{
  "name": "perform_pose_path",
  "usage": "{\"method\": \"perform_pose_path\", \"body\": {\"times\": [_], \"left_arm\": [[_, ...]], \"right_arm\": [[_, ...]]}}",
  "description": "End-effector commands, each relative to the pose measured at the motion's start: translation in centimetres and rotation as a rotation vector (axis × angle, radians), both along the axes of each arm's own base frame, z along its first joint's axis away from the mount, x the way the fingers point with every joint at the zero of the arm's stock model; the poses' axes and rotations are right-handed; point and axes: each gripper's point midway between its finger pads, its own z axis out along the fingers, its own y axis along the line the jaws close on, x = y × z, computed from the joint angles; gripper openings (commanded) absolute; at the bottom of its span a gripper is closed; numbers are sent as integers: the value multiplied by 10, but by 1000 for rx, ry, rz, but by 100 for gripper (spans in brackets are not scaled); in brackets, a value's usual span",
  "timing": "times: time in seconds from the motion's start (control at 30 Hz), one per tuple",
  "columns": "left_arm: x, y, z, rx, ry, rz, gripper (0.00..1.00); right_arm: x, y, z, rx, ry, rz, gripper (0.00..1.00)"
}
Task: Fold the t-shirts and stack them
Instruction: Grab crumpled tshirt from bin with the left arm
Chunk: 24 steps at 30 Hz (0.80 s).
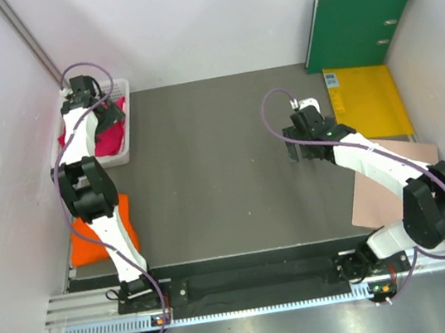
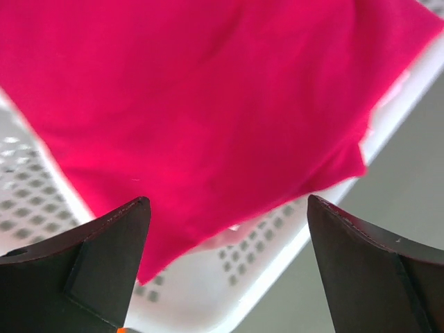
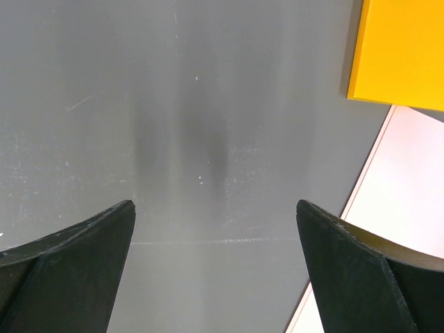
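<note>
A bright magenta-red t-shirt [image 1: 106, 140] lies bunched in a white perforated basket [image 1: 120, 88] at the table's far left. In the left wrist view the shirt [image 2: 208, 97] fills the upper frame, with the white basket peeking out beneath it. My left gripper [image 1: 112, 114] hovers open just above the shirt's lower edge [image 2: 227, 201], holding nothing. An orange t-shirt [image 1: 91, 238], folded to a square, lies at the near left beside the left arm. My right gripper [image 1: 300, 151] hangs open and empty over bare table [image 3: 215, 205]. No black garment shows.
A yellow folder [image 1: 367, 99] and a green binder [image 1: 356, 25] are at the far right; the folder's corner shows in the right wrist view [image 3: 402, 48]. A tan paper sheet [image 1: 393, 183] lies near right, by the right gripper [image 3: 409, 208]. The basket's rim [image 2: 326, 215] borders the grey table.
</note>
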Motion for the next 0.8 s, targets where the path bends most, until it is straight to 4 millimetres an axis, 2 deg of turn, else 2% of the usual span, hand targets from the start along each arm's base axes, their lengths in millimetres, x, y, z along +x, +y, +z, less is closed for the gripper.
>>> {"method": "perform_pose_path", "body": {"times": [0.0, 0.1, 0.23, 0.3, 0.33, 0.37, 0.43, 0.5, 0.63, 0.67, 0.73, 0.77], "left_arm": [[19, -15, 9, -64, -64, -46, 99], [23, -15, -4, -76, -46, -46, 99], [27, -12, -11, -62, -41, -44, 97], [31, -9, -11, -49, -49, -41, 77], [33, -8, -9, -41, -56, -40, 64], [34, -5, -9, -27, -57, -31, 37], [34, 0, -11, -7, -45, -20, 3], [34, 6, -7, 11, -32, -8, 0], [32, 10, 21, 40, -95, 2, 0], [29, 11, 49, 52, -151, 2, 0], [26, 9, 74, 66, -220, -1, 0], [20, 9, 111, 92, -297, -8, 0]], "right_arm": [[9, 6, 9, -5, -24, 14, 100], [9, 7, 8, -7, -19, 9, 100], [9, 7, 7, -4, -15, 7, 100], [10, 8, 6, -3, -10, 6, 100], [9, 8, 5, -4, -4, 11, 100], [10, 8, 5, -5, -6, 8, 100], [10, 8, 4, -3, -4, 5, 100], [10, 10, 4, 1, -2, 8, 100], [9, 10, 5, 11, -5, 1, 100], [8, 10, 3, 10, -1, 2, 100], [7, 10, 2, 17, 1, 0, 99], [6, 10, 1, 17, 4, -2, 99]]}}
